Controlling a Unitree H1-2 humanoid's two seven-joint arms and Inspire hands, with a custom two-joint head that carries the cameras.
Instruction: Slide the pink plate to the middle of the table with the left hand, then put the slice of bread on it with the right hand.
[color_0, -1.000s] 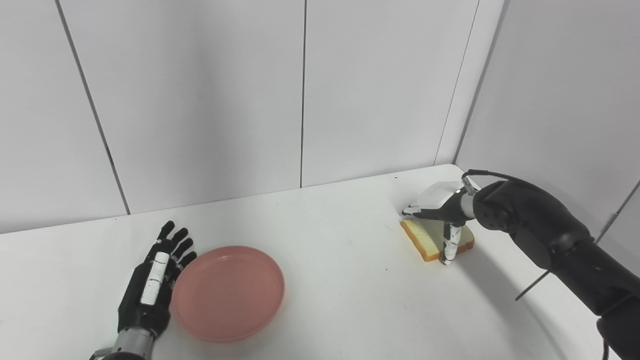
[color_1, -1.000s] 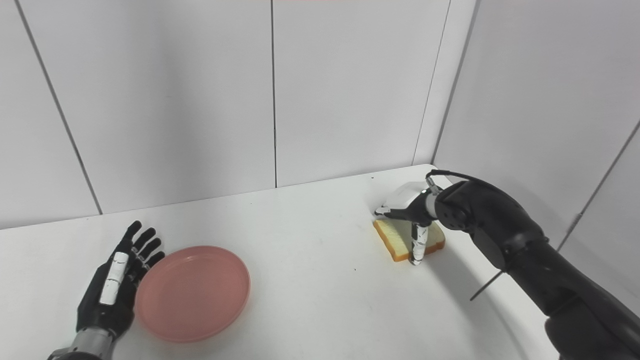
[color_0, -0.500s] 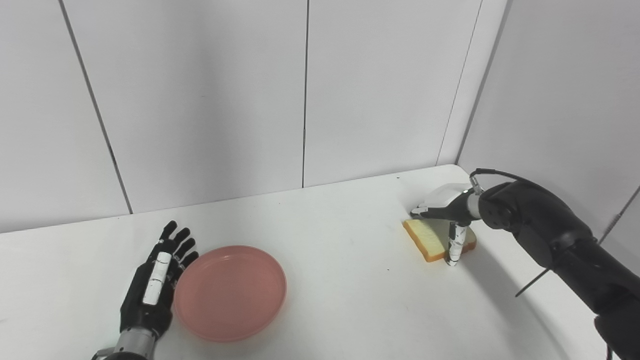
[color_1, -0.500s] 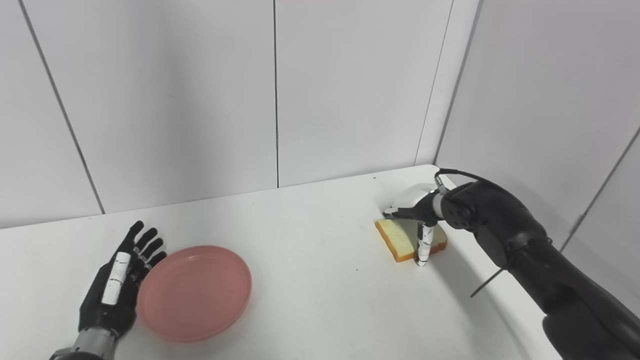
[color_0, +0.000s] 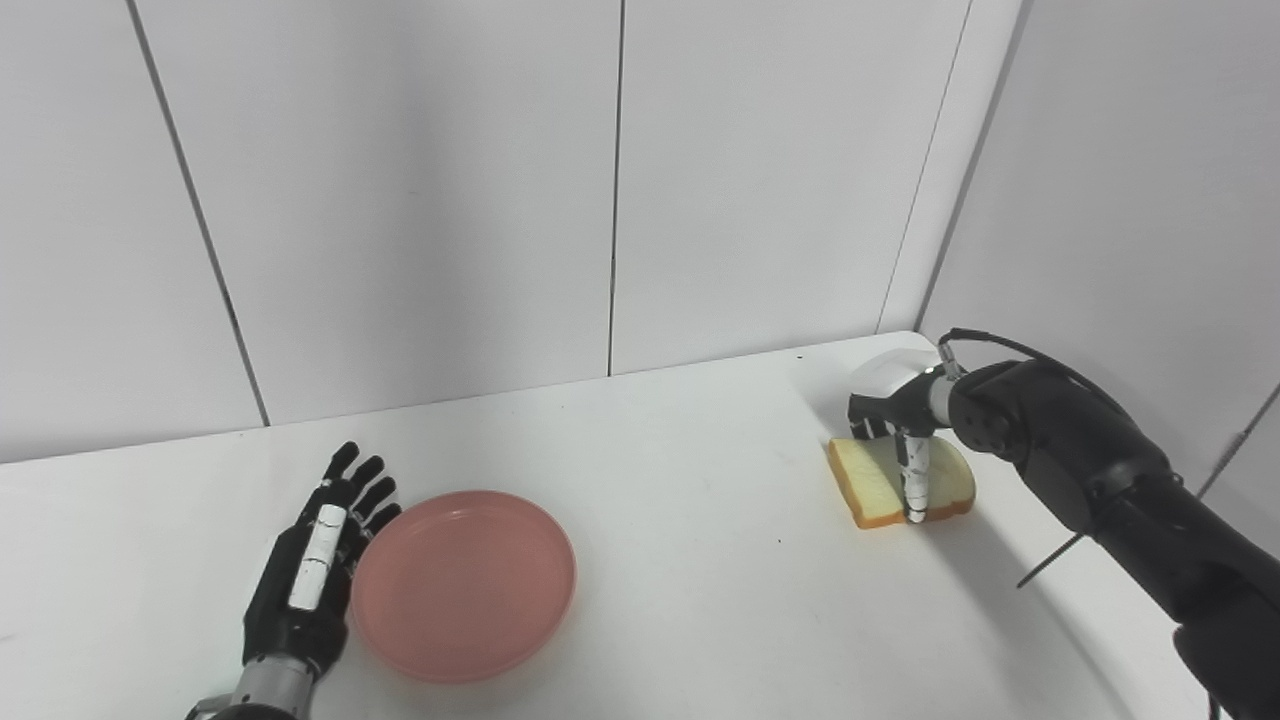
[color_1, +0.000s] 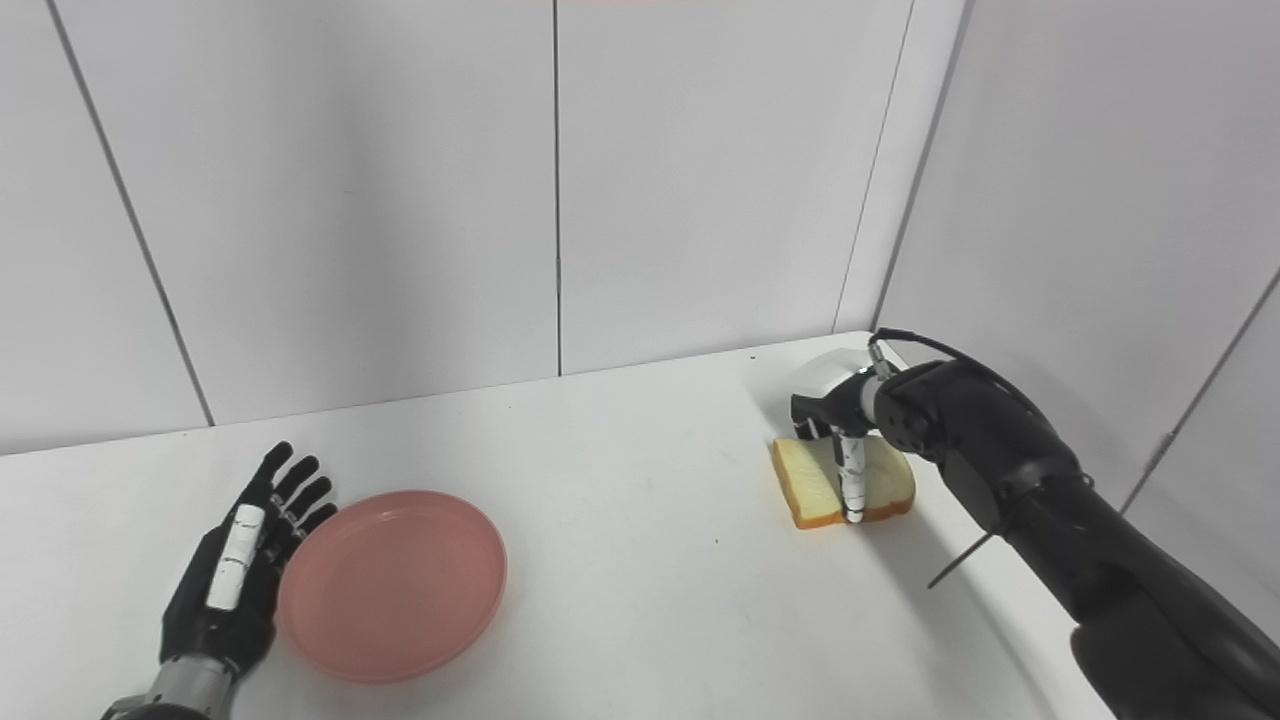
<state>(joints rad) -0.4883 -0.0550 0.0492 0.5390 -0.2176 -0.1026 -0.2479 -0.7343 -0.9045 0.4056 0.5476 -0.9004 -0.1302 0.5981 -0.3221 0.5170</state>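
Note:
The pink plate (color_0: 463, 585) lies empty on the white table (color_0: 700, 590), left of the middle. My left hand (color_0: 310, 560) is open and on its side on the table, its fingers along the plate's left rim. The slice of bread (color_0: 870, 485) lies flat at the far right near the wall corner. My right hand (color_0: 900, 400) is over it, thumb pressed down on its near edge and fingers curled down behind its far edge, pinching it. The far edge is partly hidden by the hand.
White wall panels close off the back and the right side, right behind the bread. My right forearm (color_0: 1100, 480) runs along the table's right edge. Bare tabletop lies between the plate and the bread.
My right hand's fingers have curled down from flat over the bread to its far edge, and the bread has shifted and turned slightly to the right. The left hand and plate stay put.

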